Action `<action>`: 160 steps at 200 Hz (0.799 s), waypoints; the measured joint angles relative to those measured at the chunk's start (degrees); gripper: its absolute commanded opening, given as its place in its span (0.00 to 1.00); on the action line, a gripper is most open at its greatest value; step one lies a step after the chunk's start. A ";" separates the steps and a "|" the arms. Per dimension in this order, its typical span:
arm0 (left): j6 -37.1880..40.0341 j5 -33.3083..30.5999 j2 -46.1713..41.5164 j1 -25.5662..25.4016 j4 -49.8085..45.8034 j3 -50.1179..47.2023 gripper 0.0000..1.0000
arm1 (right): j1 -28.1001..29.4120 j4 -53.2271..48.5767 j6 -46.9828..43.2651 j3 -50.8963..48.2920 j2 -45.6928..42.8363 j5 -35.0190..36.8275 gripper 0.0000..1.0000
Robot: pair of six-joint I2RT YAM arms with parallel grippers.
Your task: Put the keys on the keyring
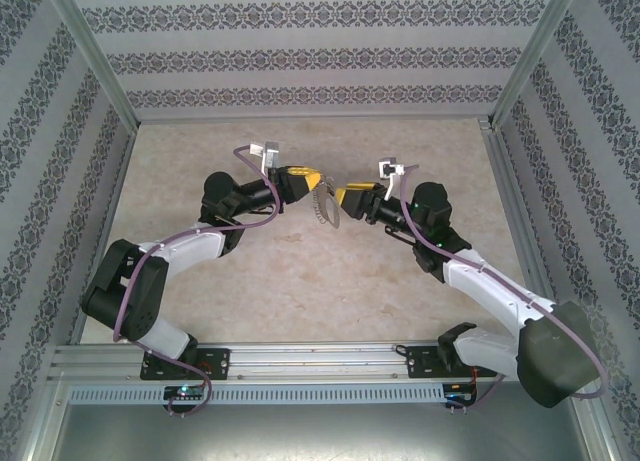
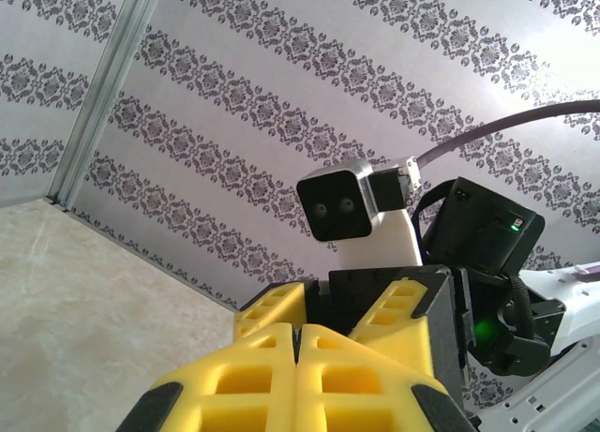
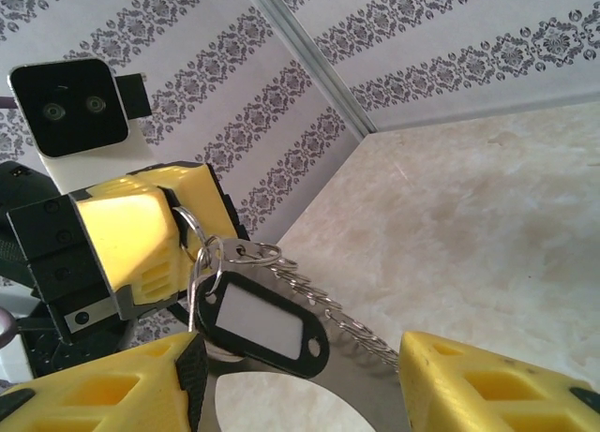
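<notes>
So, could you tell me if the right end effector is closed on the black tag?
No, the right end effector stands open, fingers well apart; the tag hangs on the keyring in the left end effector.

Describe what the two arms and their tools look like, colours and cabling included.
Both the left arm and right arm have white links between bulky black joints, each carrying a purple-grey cable. The left tool and right tool have blocky yellow fingers with recessed pockets and black bases. Each wrist carries a silver-grey camera box with a black face.
</notes>
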 measured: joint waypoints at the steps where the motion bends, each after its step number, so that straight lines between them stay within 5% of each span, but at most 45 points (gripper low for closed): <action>1: 0.00 0.00 0.00 0.00 0.00 0.00 0.00 | 0.00 0.02 0.00 0.00 0.04 0.02 0.56; 160: -1.01 3.45 0.17 -0.04 1.88 0.00 0.00 | -0.17 1.92 0.96 2.19 -1.53 -1.97 0.41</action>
